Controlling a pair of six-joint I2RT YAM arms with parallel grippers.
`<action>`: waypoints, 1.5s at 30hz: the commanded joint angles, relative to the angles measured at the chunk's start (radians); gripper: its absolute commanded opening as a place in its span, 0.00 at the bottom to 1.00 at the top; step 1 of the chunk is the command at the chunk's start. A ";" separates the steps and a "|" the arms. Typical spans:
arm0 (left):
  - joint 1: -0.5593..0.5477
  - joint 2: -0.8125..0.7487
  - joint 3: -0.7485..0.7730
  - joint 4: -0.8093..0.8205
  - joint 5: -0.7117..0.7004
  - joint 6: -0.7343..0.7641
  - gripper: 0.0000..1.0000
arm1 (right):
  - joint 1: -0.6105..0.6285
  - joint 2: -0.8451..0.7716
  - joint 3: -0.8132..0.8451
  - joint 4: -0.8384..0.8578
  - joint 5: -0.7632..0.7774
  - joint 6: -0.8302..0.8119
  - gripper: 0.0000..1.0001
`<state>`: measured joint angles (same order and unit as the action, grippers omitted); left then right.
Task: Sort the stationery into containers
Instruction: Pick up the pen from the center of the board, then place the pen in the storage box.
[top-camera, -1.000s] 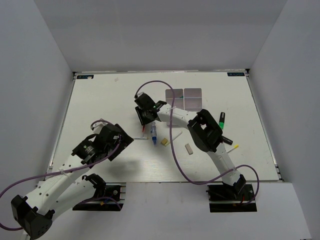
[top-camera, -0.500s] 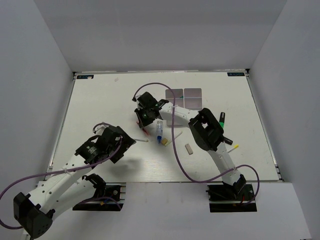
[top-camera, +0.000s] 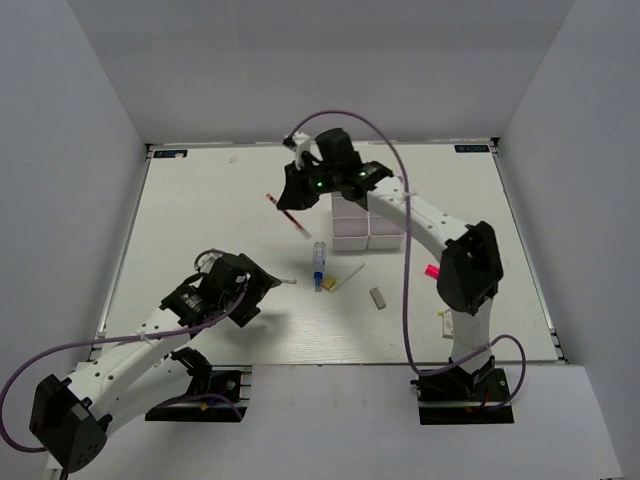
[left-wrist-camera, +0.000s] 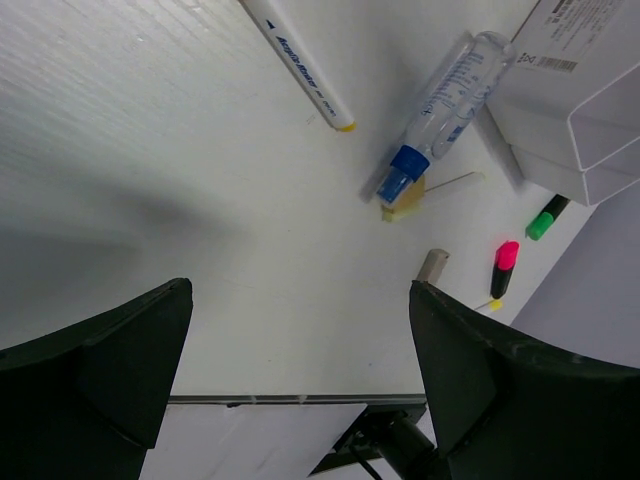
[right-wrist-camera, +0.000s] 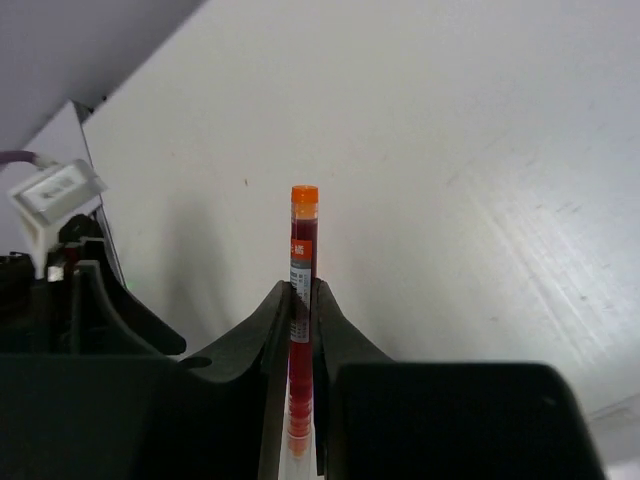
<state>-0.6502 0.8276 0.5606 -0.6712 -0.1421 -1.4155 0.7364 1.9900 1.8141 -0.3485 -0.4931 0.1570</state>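
My right gripper (top-camera: 293, 203) is shut on a thin red pen (right-wrist-camera: 303, 245), which hangs above the table just left of the containers, a white compartment tray (top-camera: 365, 228). In the top view the red pen (top-camera: 303, 230) slants down to the right. My left gripper (left-wrist-camera: 297, 300) is open and holds nothing; it hovers at the near left (top-camera: 262, 292). Beyond it lie a white pen (left-wrist-camera: 300, 62), the blue-white tube (left-wrist-camera: 447, 105), a tan eraser (left-wrist-camera: 405, 206), a grey eraser (left-wrist-camera: 432, 265), the pink highlighter (left-wrist-camera: 503, 268) and a green marker (left-wrist-camera: 545, 218).
In the top view the tube (top-camera: 319, 262), tan eraser (top-camera: 327, 285), a white stick (top-camera: 346, 276) and grey eraser (top-camera: 378, 296) cluster in front of the tray. The highlighter (top-camera: 432, 270) lies beside the right arm's elbow. Grey walls enclose the table.
The right gripper shut on the red pen, lifted it off the table and swung it back towards the tray's left side. The left arm shifted slightly right, still open.
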 joint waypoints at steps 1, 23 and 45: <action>-0.003 0.013 -0.010 0.073 0.010 -0.019 0.98 | -0.073 -0.092 -0.061 0.116 -0.111 -0.054 0.00; 0.007 0.068 -0.030 0.108 0.010 -0.028 0.98 | -0.408 0.089 -0.022 0.539 -0.690 -0.241 0.00; 0.007 0.191 0.051 0.102 -0.013 -0.057 1.00 | -0.503 0.144 -0.125 0.569 -0.671 -0.364 0.53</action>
<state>-0.6491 0.9779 0.5442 -0.5667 -0.1379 -1.4536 0.2466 2.1662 1.7161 0.2371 -1.1576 -0.1520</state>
